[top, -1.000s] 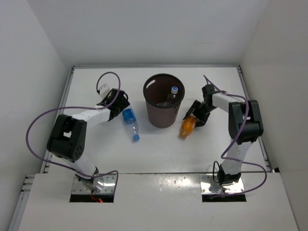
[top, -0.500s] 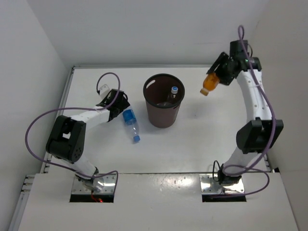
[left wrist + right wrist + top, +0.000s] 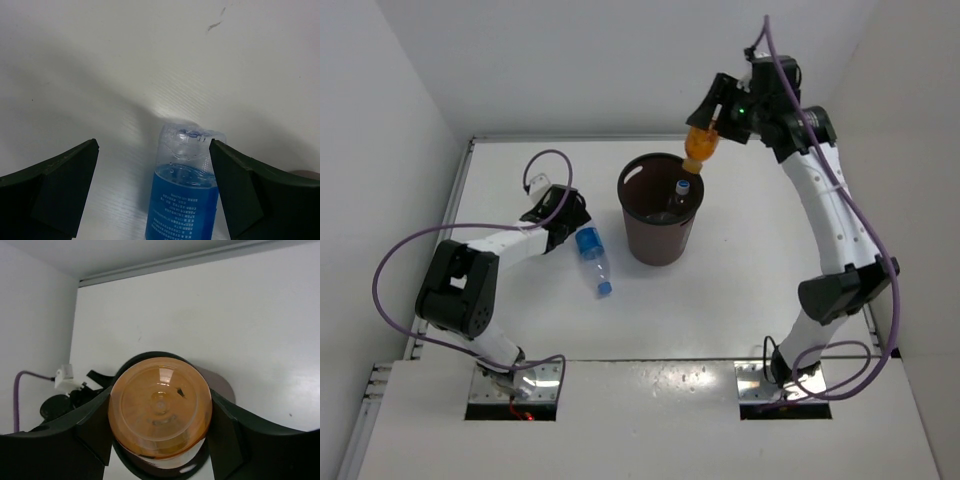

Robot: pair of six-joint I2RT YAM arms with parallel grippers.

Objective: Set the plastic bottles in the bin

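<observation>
Item 1: my right gripper point(image 3: 710, 128), upper centre-right of the overhead view, pinches the orange bottle point(image 3: 698, 152), which hangs neck-down over the far rim of the bin point(image 3: 655, 240).
Item 2: a clear bottle point(image 3: 677, 196) stands inside the bin.
Item 3: my left gripper point(image 3: 154, 150), left of the bin, is spread wide, with fingers either side of the base end of the blue-label bottle point(image 3: 184, 200), which lies on the table point(image 3: 100, 60).

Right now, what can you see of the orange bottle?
The orange bottle is small, made of translucent amber plastic, with a round body and a domed end that faces the right wrist camera. The right gripper is shut on it, holding it in the air above the bin. Only the fingers touch it, one on each side. Its cap is hidden.
</observation>
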